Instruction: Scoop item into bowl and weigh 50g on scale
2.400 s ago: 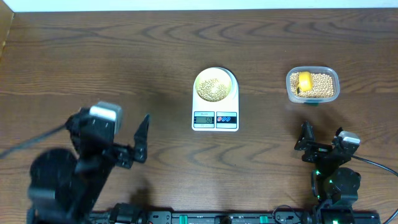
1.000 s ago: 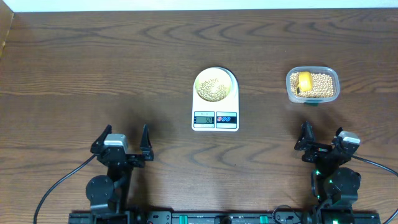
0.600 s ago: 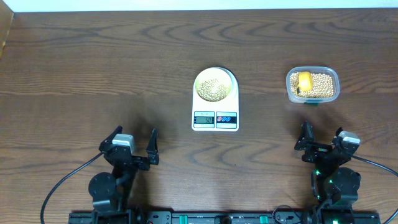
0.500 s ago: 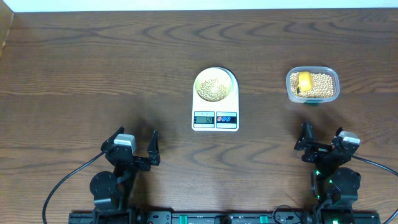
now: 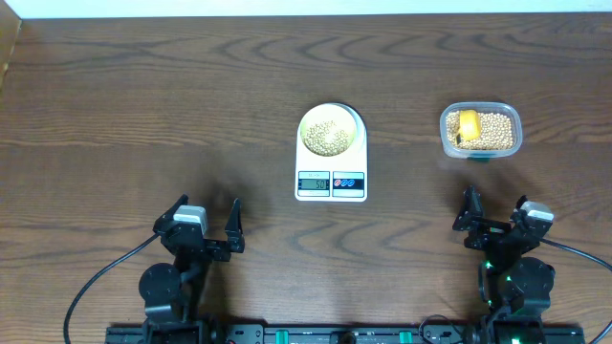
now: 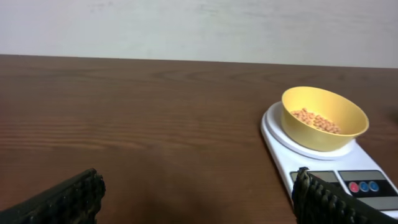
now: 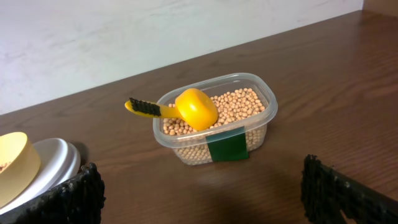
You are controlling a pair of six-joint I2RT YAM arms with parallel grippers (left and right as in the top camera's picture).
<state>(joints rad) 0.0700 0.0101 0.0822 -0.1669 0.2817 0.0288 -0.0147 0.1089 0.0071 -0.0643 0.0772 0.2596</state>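
Observation:
The pale-yellow bowl (image 5: 331, 131) sits on the white scale (image 5: 331, 182) at the table's middle and holds tan beans (image 5: 327, 138). The scale's display is lit. In the left wrist view the bowl (image 6: 323, 118) with beans (image 6: 316, 119) stands on the scale (image 6: 292, 149) at the right. My left gripper (image 5: 205, 223) is open and empty near the front left edge. My right gripper (image 5: 497, 212) is open and empty at the front right, in front of the tub. More beans (image 7: 233, 106) fill the clear tub (image 7: 214, 121).
The clear plastic tub (image 5: 480, 131) stands at the right with a bright yellow scoop (image 5: 467, 125) lying in it; the scoop (image 7: 189, 107) has a dark handle sticking out to the left. A green label is on the tub's front.
My left arm has drawn back and down to the front left edge and settled there. The right arm, scale, bowl and tub have not moved.

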